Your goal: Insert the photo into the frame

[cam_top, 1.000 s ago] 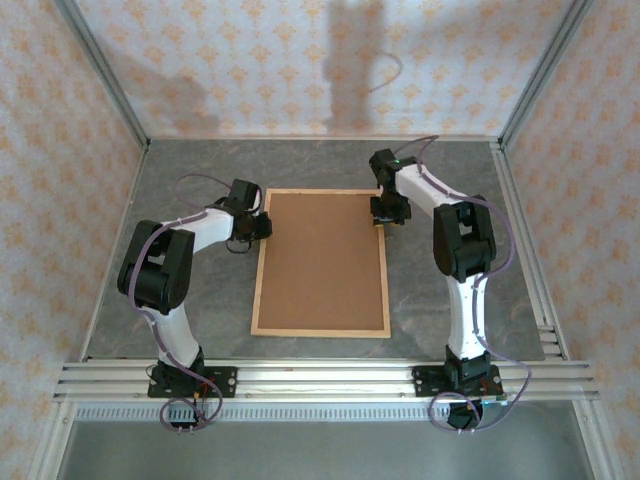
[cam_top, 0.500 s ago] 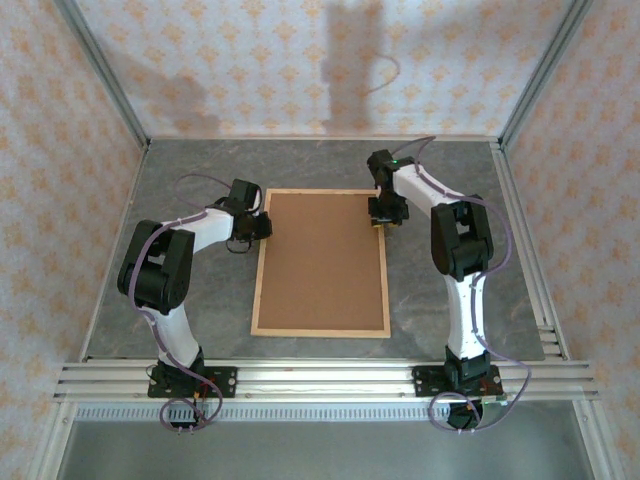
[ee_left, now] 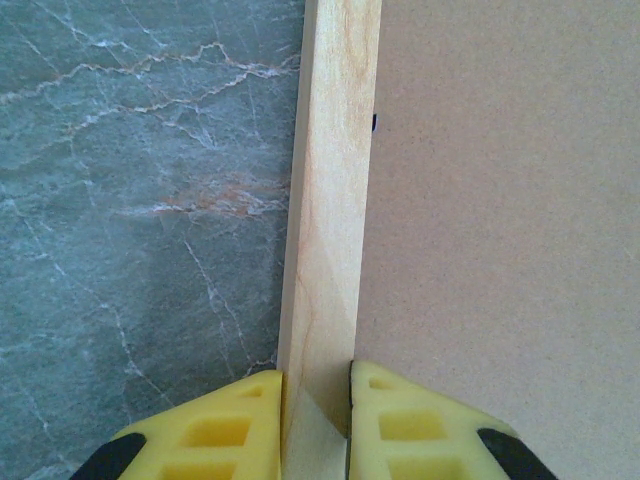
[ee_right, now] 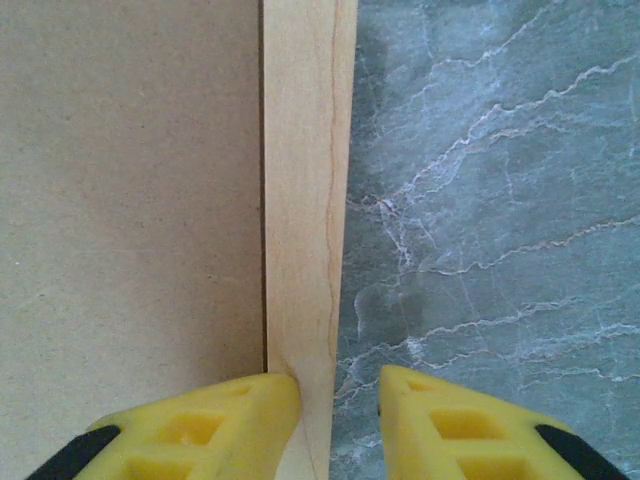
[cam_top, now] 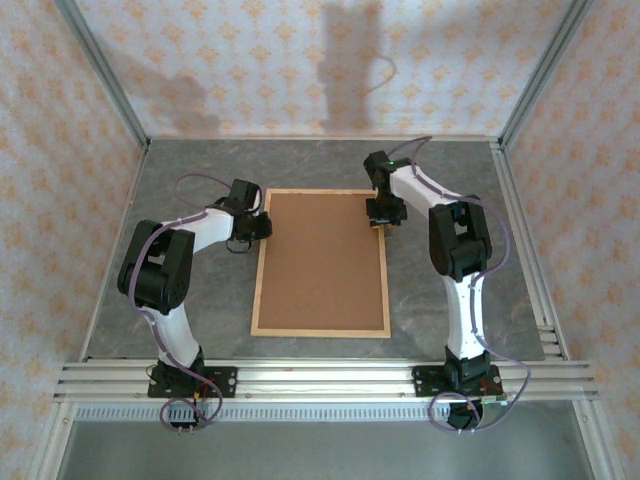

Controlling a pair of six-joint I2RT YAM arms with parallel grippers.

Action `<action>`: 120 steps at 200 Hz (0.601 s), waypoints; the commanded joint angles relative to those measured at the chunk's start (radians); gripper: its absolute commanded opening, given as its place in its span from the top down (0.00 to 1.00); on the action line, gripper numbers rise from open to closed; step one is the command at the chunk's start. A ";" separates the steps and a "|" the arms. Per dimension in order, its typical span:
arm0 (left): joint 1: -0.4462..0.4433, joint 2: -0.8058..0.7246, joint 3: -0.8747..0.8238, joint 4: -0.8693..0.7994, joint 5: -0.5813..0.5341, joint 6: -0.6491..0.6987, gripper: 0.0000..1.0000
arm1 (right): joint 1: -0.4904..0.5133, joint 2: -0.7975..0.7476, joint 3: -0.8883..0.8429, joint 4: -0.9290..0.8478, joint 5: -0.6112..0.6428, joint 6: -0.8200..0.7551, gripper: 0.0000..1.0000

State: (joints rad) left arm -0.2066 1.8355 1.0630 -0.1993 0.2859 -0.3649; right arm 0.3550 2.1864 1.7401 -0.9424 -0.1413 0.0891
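The frame (cam_top: 320, 332) lies flat on the tabletop (cam_top: 200, 165) between our hands, long axis running ahead and behind them: our left hand (ee_left: 316, 420) pinches its left rail, our right hand (ee_right: 340, 420), fingers (ee_right: 200, 430) spread, straddles its right rail.

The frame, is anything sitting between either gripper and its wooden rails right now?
Nothing visible. The left gripper pinches the frame by its left rail; the right gripper straddles the right rail, inner finger against the wood, outer finger off it over the table. The backing board lies inside the rails.
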 commanded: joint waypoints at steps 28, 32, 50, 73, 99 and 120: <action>-0.015 0.054 -0.023 -0.042 0.033 -0.001 0.82 | 0.058 0.078 -0.030 -0.021 -0.037 0.010 0.66; -0.015 0.054 -0.022 -0.042 0.033 0.000 0.82 | 0.059 0.081 -0.028 -0.021 -0.035 0.011 0.66; -0.015 0.054 -0.021 -0.042 0.034 -0.001 0.82 | 0.061 0.085 -0.030 -0.023 -0.038 0.009 0.66; -0.015 0.057 -0.021 -0.042 0.035 -0.001 0.82 | 0.068 0.091 -0.028 -0.031 -0.029 -0.001 0.66; -0.014 0.057 -0.021 -0.043 0.036 -0.001 0.82 | 0.076 0.102 -0.024 -0.038 -0.023 -0.012 0.66; -0.015 0.057 -0.021 -0.043 0.036 -0.002 0.82 | 0.084 0.108 -0.016 -0.039 -0.026 -0.018 0.66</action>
State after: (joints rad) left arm -0.2066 1.8366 1.0630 -0.1989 0.2871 -0.3649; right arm 0.3847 2.2021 1.7508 -0.9466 -0.0837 0.0868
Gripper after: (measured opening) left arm 0.180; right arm 0.338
